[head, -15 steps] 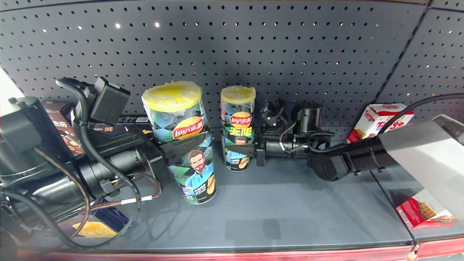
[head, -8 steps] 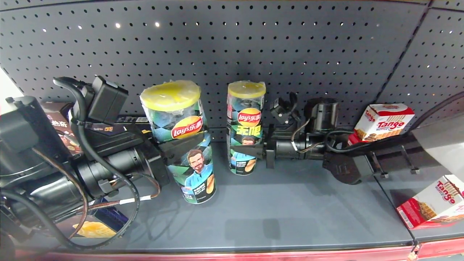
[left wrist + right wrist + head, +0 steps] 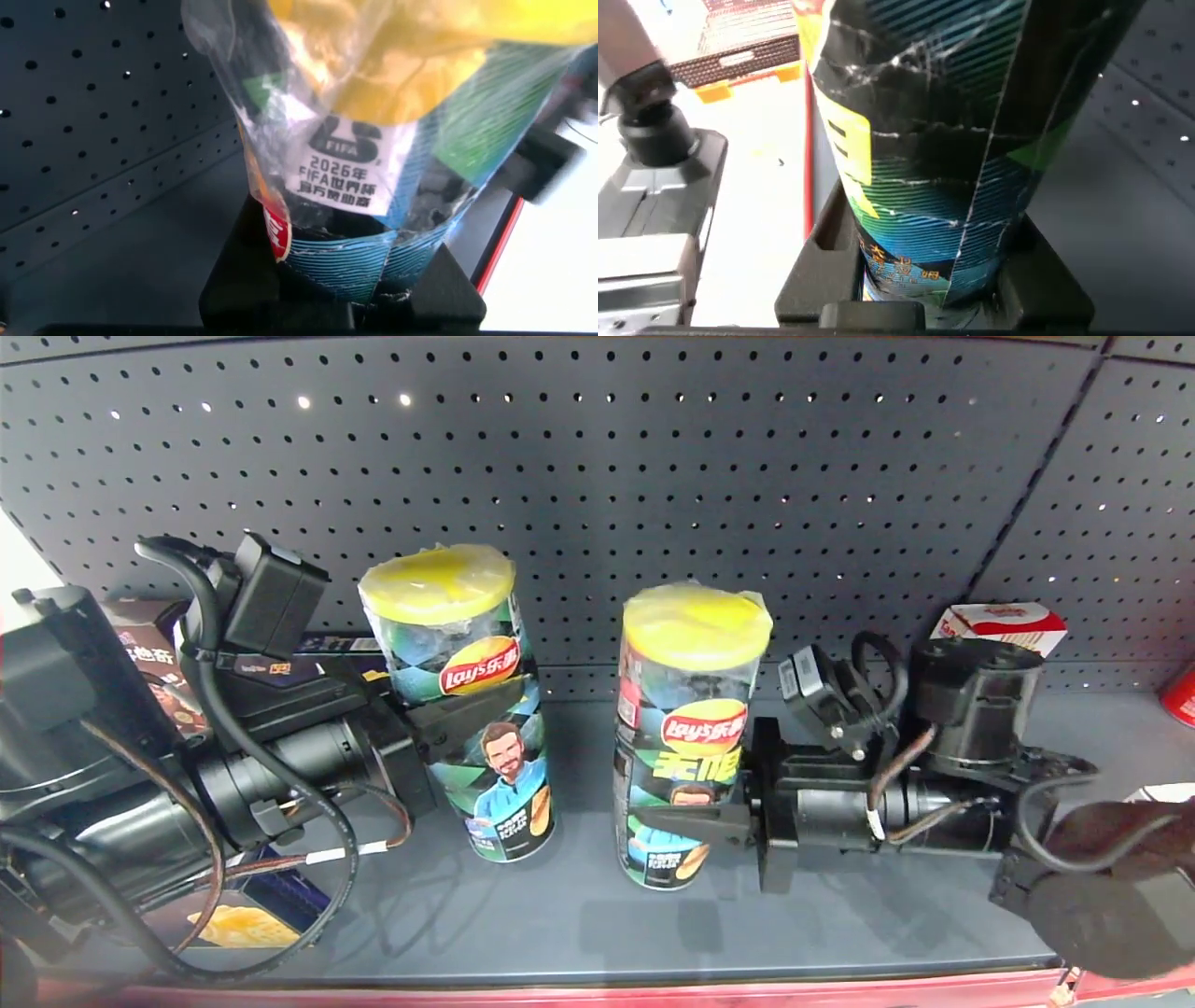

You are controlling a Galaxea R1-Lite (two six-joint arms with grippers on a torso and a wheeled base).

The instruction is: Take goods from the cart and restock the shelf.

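Two tall chip cans with yellow lids are upright, the left one on the dark shelf (image 3: 579, 919), the right one held above it. My left gripper (image 3: 481, 709) is shut on the left chip can (image 3: 457, 644) at mid height; the can's base rests on the board. In the left wrist view that can (image 3: 374, 159) fills the space between the fingers of my left gripper (image 3: 341, 294). My right gripper (image 3: 686, 817) is shut on the lower half of the right chip can (image 3: 691, 709), nearer the shelf front. The right wrist view has this can (image 3: 952, 159) held in my right gripper (image 3: 934, 285).
A pegboard wall (image 3: 653, 476) backs the shelf. Brown boxes (image 3: 140, 649) sit at the back left and a blue cracker box (image 3: 243, 919) at the front left. A red-and-white wafer box (image 3: 999, 621) stands back right. The red front lip (image 3: 597, 991) marks the edge.
My right gripper has carried its chip can from the back of the shelf toward the front and to the right. The left arm and its can have stayed put.
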